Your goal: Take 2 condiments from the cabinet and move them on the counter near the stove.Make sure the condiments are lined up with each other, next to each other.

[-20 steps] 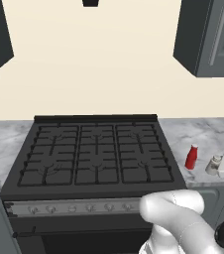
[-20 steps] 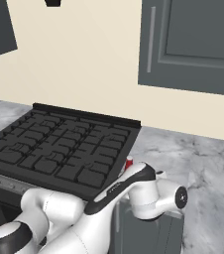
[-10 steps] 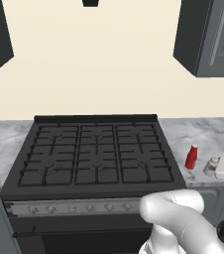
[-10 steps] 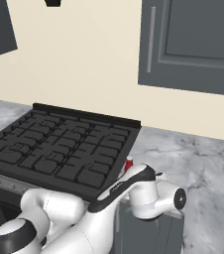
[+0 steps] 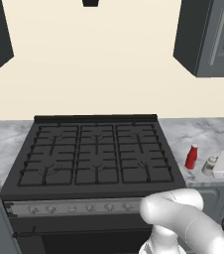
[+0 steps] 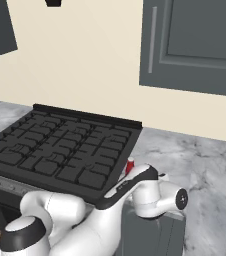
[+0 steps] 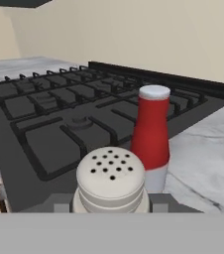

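**Mia:** Red bottle [image 7: 151,139] and the pale jar [image 7: 111,181] are both on the marble table [image 5: 205,134] now, right beside the stove [image 5: 94,154]. In the hand view the jar sits low in the middle, and the bottle is at about 1 o'clock from it, very close.

**Ben:** Is the pincer [image 7: 111,206] pinching the jar?

**Mia:** I think so. A grey fingertip [image 7: 59,203] shows on each side of the jar, tight against it. But the bottom of the jar is hidden, so I can't be fully sure.

**Ben:** What could go wrong?

**Mia:** The bottle is tall and thin. If the hand pushes forward or swings to the side, the jar or a finger could bump it and knock it over. It might roll onto the stove grates or off the table edge. Also, if the fingers spread wide when they let go, one could nudge the bottle out of line.

**Ben:** Which way do they point?

**Mia:** Both stand straight up. The bottle's long side runs up and down, white cap at 12 o'clock. The jar is short, and its lid with the little holes faces up too.

**Ben:** And the cabinet [image 6: 195,45]?

**Mia:** Up on the wall, door shut.
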### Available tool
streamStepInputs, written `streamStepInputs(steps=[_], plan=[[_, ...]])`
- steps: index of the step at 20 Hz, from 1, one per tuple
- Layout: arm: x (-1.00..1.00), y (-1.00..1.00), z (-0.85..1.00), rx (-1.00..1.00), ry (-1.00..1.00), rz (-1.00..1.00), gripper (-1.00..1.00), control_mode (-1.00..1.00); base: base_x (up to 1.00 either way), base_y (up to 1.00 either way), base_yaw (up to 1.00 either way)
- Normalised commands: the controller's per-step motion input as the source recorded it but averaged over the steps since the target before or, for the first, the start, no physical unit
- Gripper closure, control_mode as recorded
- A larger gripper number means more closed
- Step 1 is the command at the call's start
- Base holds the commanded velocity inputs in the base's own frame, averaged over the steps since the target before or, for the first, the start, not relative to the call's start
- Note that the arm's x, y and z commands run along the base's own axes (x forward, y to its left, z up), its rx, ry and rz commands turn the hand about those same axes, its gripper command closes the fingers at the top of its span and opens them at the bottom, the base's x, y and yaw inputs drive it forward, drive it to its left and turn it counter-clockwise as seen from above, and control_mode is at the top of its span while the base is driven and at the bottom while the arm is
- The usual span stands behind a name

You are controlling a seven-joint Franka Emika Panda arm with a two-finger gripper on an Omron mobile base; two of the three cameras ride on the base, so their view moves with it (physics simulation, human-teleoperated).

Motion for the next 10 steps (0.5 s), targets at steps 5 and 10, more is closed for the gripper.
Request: streamStepInputs(steps=[5,10], plan=[[0.14,-0.04,-0.1,0.0,0.0,0.0,1.0,-1.0,0.0,0.0,0.0],[0.16,0.0,-0.01,0.0,0.0,0.0,1.0,-1.0,0.0,0.0,0.0]])
